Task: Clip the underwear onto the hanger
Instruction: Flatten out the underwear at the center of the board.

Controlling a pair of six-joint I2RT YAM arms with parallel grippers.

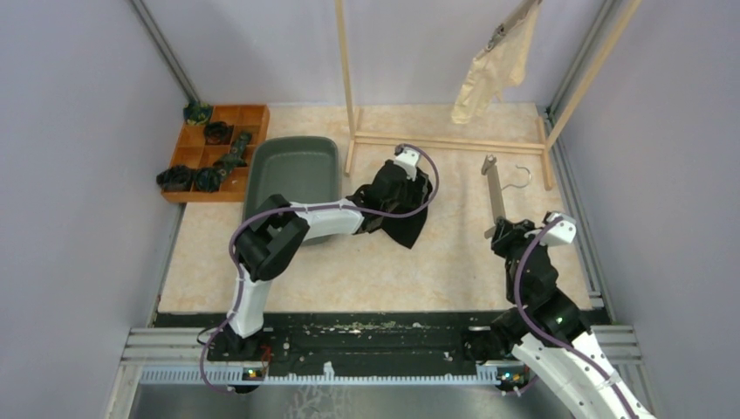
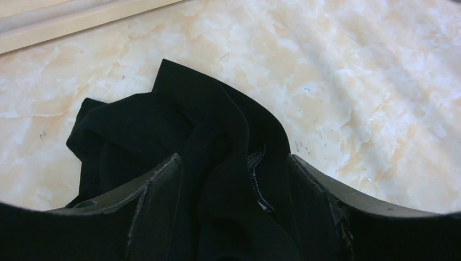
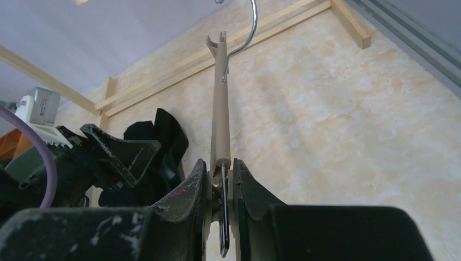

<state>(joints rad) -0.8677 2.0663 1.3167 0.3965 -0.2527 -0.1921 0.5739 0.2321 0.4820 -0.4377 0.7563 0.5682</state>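
At the centre of the tabletop (image 1: 419, 262): black underwear (image 1: 401, 205), bunched, soft and light, likely best pinched at a hem. Near the right edge: stiff hanger (image 1: 495, 196), clamped by the right gripper (image 3: 220, 166). The left gripper (image 2: 235, 163) straddles the fabric, jaws wide.

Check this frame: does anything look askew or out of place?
Yes. The cream underwear on the rack dangles bunched below its steeply tilted hanger, seemingly clipped at one corner only.
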